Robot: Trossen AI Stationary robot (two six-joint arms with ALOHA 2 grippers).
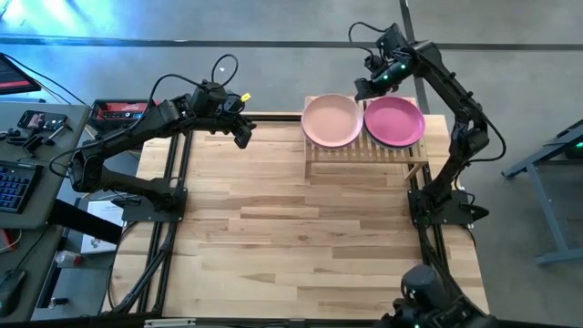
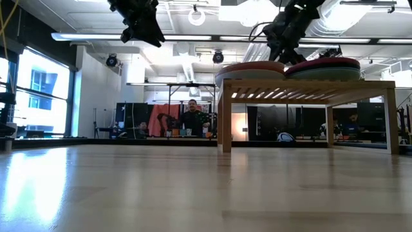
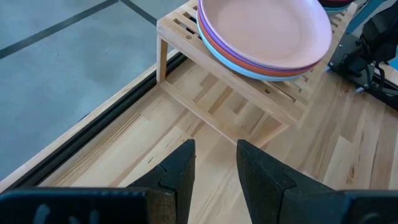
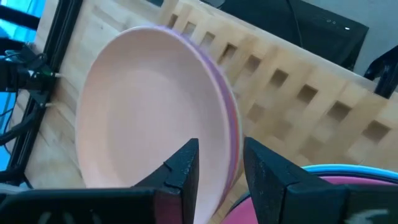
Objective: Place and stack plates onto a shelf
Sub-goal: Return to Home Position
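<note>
Two stacks of plates rest on the bamboo shelf [image 1: 364, 153] at the table's far right. The left stack is topped by a peach plate [image 1: 332, 120], with purple, orange-red and light blue rims [image 3: 261, 67] showing under it. The right stack is topped by a magenta plate [image 1: 394, 120]. My right gripper [image 1: 363, 89] hovers open above the shelf's far edge, between the two stacks, with the peach plate's rim [image 4: 217, 118] below its fingers. My left gripper [image 1: 244, 135] hangs open in the air to the left of the shelf, holding nothing.
The shelf [image 2: 309, 87] stands on short legs, with bare tabletop [image 1: 301, 237] in front of it and to its left. Desks with gear stand beyond the table's left edge. People show in the room behind the table in the low view.
</note>
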